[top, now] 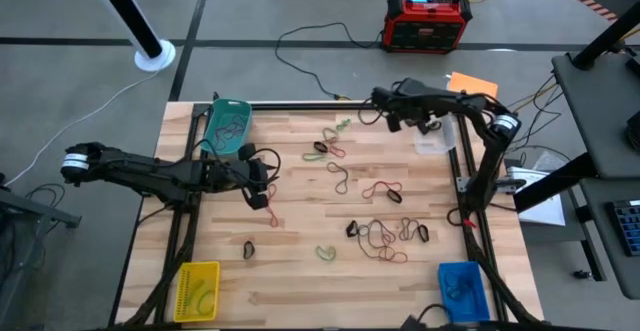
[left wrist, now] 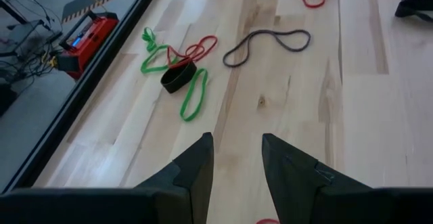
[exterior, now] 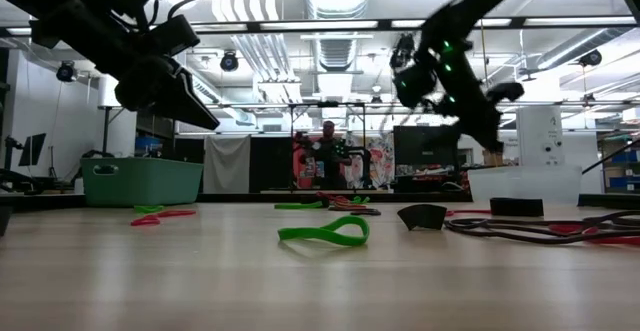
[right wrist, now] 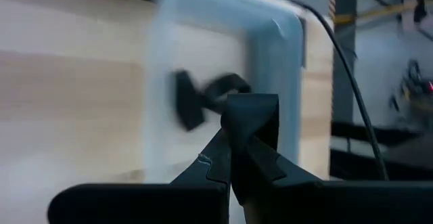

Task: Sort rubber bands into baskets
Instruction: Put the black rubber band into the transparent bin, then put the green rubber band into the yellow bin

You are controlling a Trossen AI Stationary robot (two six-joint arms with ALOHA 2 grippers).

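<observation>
Rubber bands in red, green, black and brown lie flat and scattered over the wooden table, with a tangle [top: 385,233] near the middle right. The teal basket [top: 228,119] stands at the far left, the clear one [top: 435,136] at the far right, the yellow one [top: 197,289] at the near left and the blue one [top: 462,286] at the near right. My left gripper [top: 258,179] hangs open above the table's left half, and nothing is between its fingers [left wrist: 203,156]. My right gripper [right wrist: 250,116] is shut over the clear basket [right wrist: 223,55], with a black band at its tips. My right gripper pinches a black rubber band [right wrist: 252,112] between its two fingertips, and a short dark piece stands out past them. The fingers slant down from above. The band is lifted clear, over the clear basket. Blur hides which part of the loop is held.
A green, a red and a black band [left wrist: 177,78] lie together ahead of my left gripper, with a brown loop [left wrist: 267,42] beside them. Black bands [right wrist: 186,102] lie in the clear basket. Black rails frame the table. A red-and-black box [top: 427,21] sits on the floor beyond the far edge.
</observation>
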